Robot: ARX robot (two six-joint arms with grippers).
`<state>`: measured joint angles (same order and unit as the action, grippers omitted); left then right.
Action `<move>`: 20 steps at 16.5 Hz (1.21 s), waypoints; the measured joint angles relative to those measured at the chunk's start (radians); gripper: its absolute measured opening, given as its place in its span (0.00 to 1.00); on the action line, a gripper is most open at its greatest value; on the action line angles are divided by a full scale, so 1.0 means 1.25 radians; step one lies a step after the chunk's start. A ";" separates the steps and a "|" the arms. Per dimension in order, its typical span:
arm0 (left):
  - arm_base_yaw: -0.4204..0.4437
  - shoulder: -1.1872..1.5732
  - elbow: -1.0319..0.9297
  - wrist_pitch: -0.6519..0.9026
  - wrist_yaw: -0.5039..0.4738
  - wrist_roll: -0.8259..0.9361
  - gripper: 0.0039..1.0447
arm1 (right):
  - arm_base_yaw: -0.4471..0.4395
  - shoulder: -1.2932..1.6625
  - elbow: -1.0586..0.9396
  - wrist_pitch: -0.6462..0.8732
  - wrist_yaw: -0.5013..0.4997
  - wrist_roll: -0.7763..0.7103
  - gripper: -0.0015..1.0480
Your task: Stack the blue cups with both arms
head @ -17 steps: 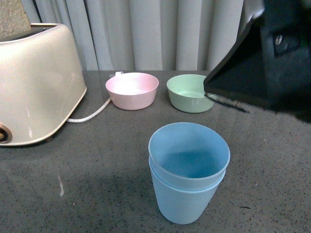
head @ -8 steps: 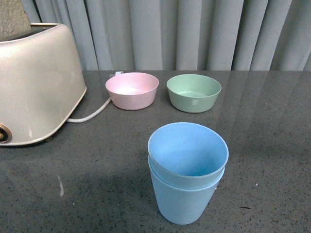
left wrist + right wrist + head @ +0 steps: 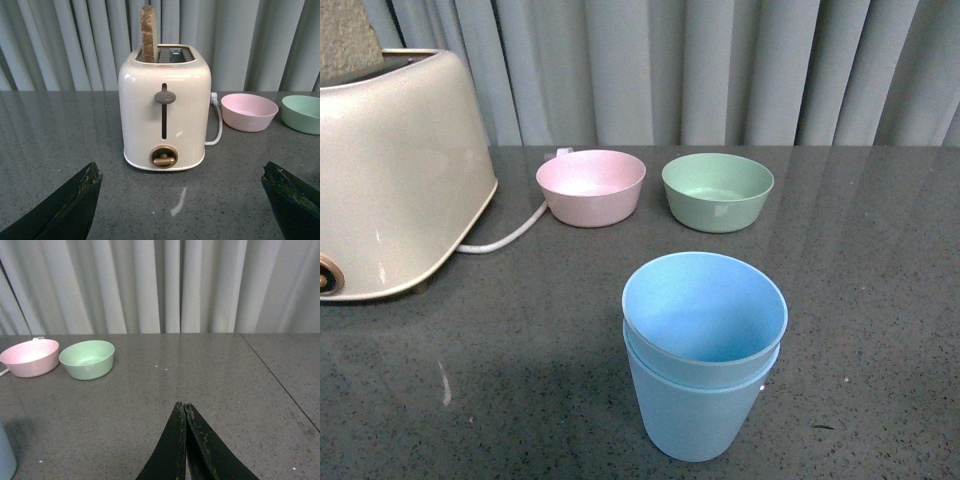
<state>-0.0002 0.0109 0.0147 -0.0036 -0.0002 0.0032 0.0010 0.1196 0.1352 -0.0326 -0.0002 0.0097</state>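
Two blue cups stand nested, one inside the other, upright on the dark table near its front edge in the front view. A sliver of them shows at the edge of the right wrist view. Neither arm appears in the front view. My left gripper is open over bare table, facing the toaster, with nothing between its fingers. My right gripper is shut and empty, hovering over the table to the right of the cups.
A cream toaster with a slice of bread in its slot stands at the back left, its white cord trailing right. A pink bowl and a green bowl sit behind the cups. Grey curtains hang behind.
One second ago a black gripper filled the upper right of the front view, above the green bowl. It has since pulled out of that view. The nested cups stay put.
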 joint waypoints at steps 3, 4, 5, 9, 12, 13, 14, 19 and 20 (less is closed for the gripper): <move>0.000 0.000 0.000 0.000 0.000 0.000 0.94 | -0.001 -0.026 -0.023 0.014 0.000 -0.002 0.02; 0.000 0.000 0.000 0.000 0.000 0.000 0.94 | -0.001 -0.035 -0.034 0.014 0.000 -0.002 0.02; 0.000 0.000 0.000 0.000 0.000 0.000 0.94 | -0.001 -0.038 -0.043 0.014 0.000 -0.002 0.02; 0.000 0.000 0.000 0.000 0.000 0.000 0.94 | -0.001 -0.057 -0.065 0.020 0.000 -0.002 0.02; 0.000 0.000 0.000 0.000 0.000 0.000 0.94 | -0.001 -0.094 -0.099 0.023 -0.001 -0.002 0.02; 0.000 0.000 0.000 0.000 0.001 0.000 0.94 | -0.001 -0.086 -0.098 0.020 0.000 -0.003 0.02; 0.000 0.000 0.000 0.000 -0.001 0.000 0.94 | -0.001 -0.092 -0.098 0.025 0.000 -0.003 0.02; 0.000 0.000 0.000 0.000 0.000 0.000 0.94 | -0.001 -0.092 -0.098 0.022 0.000 -0.003 0.02; 0.000 0.000 0.000 0.000 0.000 0.000 0.94 | -0.001 -0.092 -0.098 0.022 0.000 -0.003 0.14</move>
<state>-0.0002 0.0109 0.0147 -0.0036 -0.0006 0.0032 -0.0002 0.0040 0.0128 -0.0048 -0.0002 0.0059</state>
